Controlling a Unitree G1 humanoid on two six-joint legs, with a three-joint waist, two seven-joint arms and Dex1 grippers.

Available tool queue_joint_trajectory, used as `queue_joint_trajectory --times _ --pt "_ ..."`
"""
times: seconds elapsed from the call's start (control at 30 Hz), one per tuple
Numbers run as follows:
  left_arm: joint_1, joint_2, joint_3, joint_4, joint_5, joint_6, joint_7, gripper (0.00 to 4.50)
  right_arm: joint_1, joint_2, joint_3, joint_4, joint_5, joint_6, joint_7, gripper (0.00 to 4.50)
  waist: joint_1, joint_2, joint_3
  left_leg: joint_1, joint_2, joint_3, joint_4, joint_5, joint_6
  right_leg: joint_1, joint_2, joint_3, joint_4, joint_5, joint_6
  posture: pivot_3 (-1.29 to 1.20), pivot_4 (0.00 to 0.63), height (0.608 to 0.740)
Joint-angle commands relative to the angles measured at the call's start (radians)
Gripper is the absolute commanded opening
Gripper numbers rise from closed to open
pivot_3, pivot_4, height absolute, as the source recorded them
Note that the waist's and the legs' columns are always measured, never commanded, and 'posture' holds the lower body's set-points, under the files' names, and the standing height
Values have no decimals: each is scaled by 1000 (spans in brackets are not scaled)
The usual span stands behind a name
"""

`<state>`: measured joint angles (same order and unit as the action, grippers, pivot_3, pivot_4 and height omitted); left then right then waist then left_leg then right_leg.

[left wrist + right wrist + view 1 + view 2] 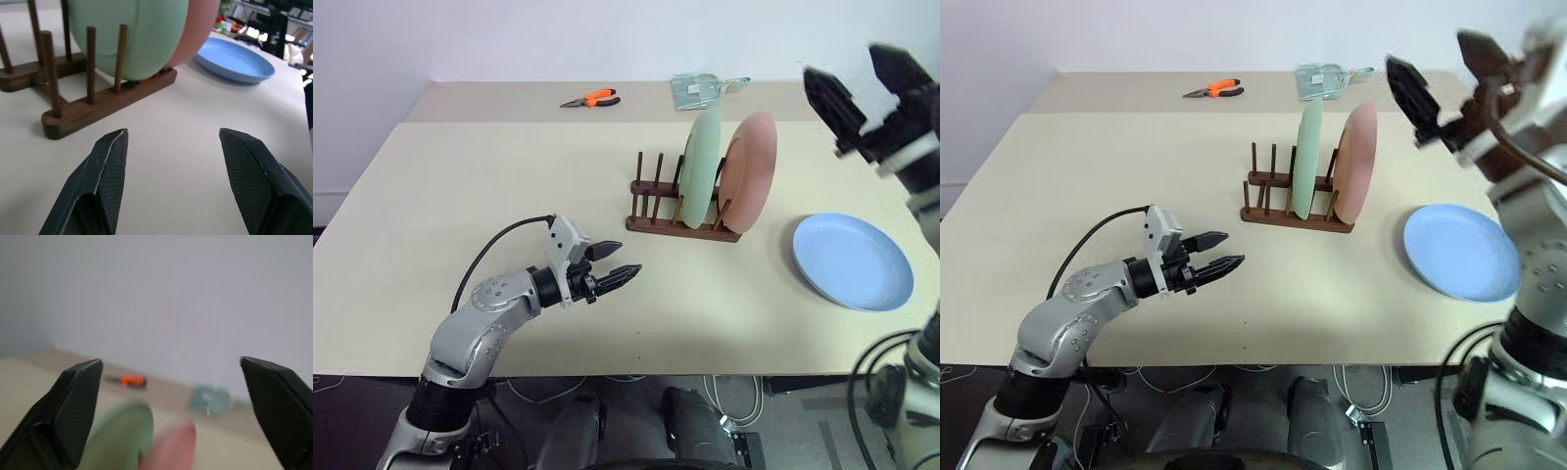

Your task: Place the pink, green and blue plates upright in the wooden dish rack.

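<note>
The wooden dish rack (651, 208) stands mid-table with the green plate (699, 166) and the pink plate (750, 168) upright between its pegs, pink on the right. To the right of the rack the blue plate (852, 259) lies flat on the table. My right gripper (867, 83) hangs open in the air above and right of the pink plate, holding nothing. My left gripper (619, 262) is open and empty, low over the table, left of and in front of the rack, pointing toward it.
Orange-handled pliers (591, 98) and a clear plastic dustpan (700, 90) lie at the table's far edge. The near table edge (636, 370) runs just below my left arm, with cables on the floor under it.
</note>
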<state>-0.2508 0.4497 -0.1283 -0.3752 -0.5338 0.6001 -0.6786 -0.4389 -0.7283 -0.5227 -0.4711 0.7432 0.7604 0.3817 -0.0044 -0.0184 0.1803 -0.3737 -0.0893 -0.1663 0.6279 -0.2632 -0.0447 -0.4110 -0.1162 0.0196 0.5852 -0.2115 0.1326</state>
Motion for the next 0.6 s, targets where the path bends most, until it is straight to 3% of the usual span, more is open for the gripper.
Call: queue_joint_trajectory --times 0.03,0.2,0.4,0.5,0.6 --pt "-22 1 -9 -2 15 -27 -27 3041 206 -60 -40 -18 -103 -63 90 4427 2 0 0 0 0 0 0 0 0 0 0 0 0 0 0 0 150 740" --pt "-27 24 -38 8 39 -37 -78 3041 516 -152 94 37 -366 -173 136 4427 17 3 0 0 -1 3 1 -1 1 0 -1 1 -1 0 0 0 150 740" --pt "-35 13 -55 11 62 -46 -88 3041 520 -125 274 196 -569 -190 35 4427 17 3 0 1 1 5 2 -1 1 1 -2 1 -2 0 -1 0 150 740" --pt "-31 9 -53 3 65 -43 -85 3041 495 -106 323 249 -619 -171 11 3208 17 3 0 0 1 5 1 -1 1 1 -2 0 -3 0 -1 0 150 740" --pt "-22 10 -49 -5 70 -41 -82 3041 462 -82 319 267 -624 -144 -1 1672 18 2 0 0 1 4 2 -1 2 1 -2 1 -3 1 -1 0 150 740"
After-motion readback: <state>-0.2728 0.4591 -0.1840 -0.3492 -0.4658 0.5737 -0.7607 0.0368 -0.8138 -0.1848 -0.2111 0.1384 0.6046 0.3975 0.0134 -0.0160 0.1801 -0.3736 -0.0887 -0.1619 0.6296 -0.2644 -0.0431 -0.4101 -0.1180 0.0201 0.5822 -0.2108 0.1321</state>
